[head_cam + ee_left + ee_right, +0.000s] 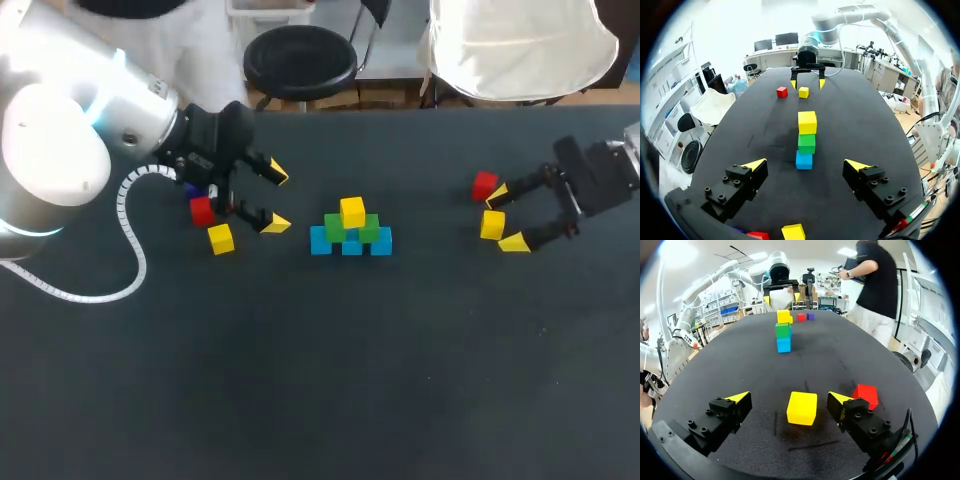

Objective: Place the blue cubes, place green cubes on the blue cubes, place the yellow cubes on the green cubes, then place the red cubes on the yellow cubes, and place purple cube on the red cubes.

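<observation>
A pyramid stands mid-table: blue cubes (350,244) at the base, two green cubes (336,228) on them, and one yellow cube (352,211) on top. My left gripper (276,200) hangs open and empty to the pyramid's left, facing it (805,164). Behind it lie a red cube (202,210), a yellow cube (221,238) and a purple cube (194,190), which is mostly hidden. My right gripper (506,219) is open around a second loose yellow cube (802,408), with gaps on both sides. Another red cube (866,394) sits just beside one finger.
The left arm's white coiled cable (130,260) trails over the table at the left. The dark table (320,380) stretches wide in front of the pyramid.
</observation>
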Controlling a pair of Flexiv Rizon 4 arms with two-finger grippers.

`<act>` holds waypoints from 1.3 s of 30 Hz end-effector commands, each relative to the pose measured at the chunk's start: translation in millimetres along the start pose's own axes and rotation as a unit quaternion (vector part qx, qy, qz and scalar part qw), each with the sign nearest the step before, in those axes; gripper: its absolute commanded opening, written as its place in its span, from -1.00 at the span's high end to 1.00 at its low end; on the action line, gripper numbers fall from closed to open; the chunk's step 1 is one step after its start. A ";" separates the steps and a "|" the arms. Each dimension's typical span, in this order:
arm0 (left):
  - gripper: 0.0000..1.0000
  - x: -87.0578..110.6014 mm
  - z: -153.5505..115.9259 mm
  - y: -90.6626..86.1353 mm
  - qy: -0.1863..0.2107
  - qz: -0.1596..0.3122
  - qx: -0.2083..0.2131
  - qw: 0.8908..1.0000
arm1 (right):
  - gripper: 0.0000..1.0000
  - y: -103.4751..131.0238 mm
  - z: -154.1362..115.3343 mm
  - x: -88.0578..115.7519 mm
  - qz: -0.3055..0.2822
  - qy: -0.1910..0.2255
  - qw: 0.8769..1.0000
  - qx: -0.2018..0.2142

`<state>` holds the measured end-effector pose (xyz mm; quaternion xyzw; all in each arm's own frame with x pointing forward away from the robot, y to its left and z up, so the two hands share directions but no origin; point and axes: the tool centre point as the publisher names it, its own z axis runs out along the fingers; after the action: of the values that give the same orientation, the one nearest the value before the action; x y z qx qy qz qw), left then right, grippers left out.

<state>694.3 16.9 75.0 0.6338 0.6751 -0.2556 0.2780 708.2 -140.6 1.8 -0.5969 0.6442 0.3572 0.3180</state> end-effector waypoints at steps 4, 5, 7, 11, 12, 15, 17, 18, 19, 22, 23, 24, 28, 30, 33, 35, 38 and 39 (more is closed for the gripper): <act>-1.00 1.7 -0.3 -0.8 -0.003 0.002 -0.001 1.000 | -1.00 -4.2 1.9 5.7 0.009 -0.005 1.000 0.001; -1.00 1.7 -0.3 -0.8 -0.003 0.002 -0.001 1.000 | -1.00 -3.9 1.3 6.0 0.010 -0.005 1.000 0.003; -1.00 1.7 -0.3 -0.8 -0.003 0.002 -0.001 1.000 | -1.00 -3.5 -0.1 6.2 0.010 -0.006 1.000 0.005; -1.00 1.7 -0.3 -0.8 -0.003 0.002 -0.001 1.000 | -1.00 -3.1 -1.2 5.6 0.010 -0.007 1.000 0.010; -1.00 1.7 -0.3 -0.8 -0.003 0.002 -0.001 1.000 | -1.00 -3.0 -1.2 5.6 0.010 -0.007 1.000 0.011; -1.00 1.7 -0.3 -0.8 -0.003 0.002 -0.001 1.000 | -0.48 -2.3 -1.2 6.4 0.012 -0.008 1.000 0.013; -1.00 1.7 -0.3 -0.8 -0.003 0.002 -0.001 1.000 | -0.42 -1.7 -0.3 6.6 0.012 -0.008 1.000 0.012; -1.00 1.7 -0.3 -0.8 -0.003 0.002 -0.001 1.000 | -0.37 -1.6 0.2 6.7 0.013 -0.008 1.000 0.012; -1.00 1.7 -0.3 -0.8 -0.003 0.002 -0.001 1.000 | -0.36 -1.7 0.7 7.0 0.013 -0.008 1.000 0.011; -1.00 1.7 -0.3 -0.8 -0.003 0.002 -0.001 1.000 | -0.12 -2.0 1.6 7.3 0.014 -0.008 1.000 0.009; -1.00 1.7 -0.3 -0.8 -0.003 0.002 -0.001 1.000 | 0.01 -2.1 1.6 7.3 0.013 -0.007 1.000 0.009; -1.00 1.7 -0.3 -0.8 -0.003 0.002 -0.001 1.000 | 0.05 -2.2 1.6 7.3 0.013 -0.007 1.000 0.009; -1.00 1.7 -0.3 -0.8 -0.003 0.002 -0.001 1.000 | 0.52 -1.2 1.0 3.6 0.008 -0.005 1.000 0.010; -1.00 1.7 -0.3 -0.8 -0.003 0.002 -0.001 1.000 | 1.00 1.3 -0.3 -0.8 0.002 -0.003 1.000 0.008; -1.00 1.7 -0.3 -0.8 -0.003 0.002 -0.001 1.000 | 1.00 6.0 -2.6 -6.3 -0.002 -0.002 1.000 0.006; -1.00 1.7 -0.3 -0.8 -0.003 0.002 -0.001 1.000 | 1.00 10.5 -3.9 -12.6 -0.003 -0.001 1.000 0.003; -1.00 1.7 -0.3 -0.8 -0.003 0.002 -0.001 1.000 | 1.00 15.7 -5.4 -24.1 -0.008 0.001 1.000 0.003; -1.00 1.7 -0.3 -0.8 -0.003 0.002 -0.001 1.000 | 1.00 16.8 -5.9 -28.9 -0.017 0.003 1.000 -0.006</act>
<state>694.3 16.9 75.0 0.6338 0.6751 -0.2556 0.2780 701.9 -132.8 18.1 -0.6031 0.6329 0.3626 0.3228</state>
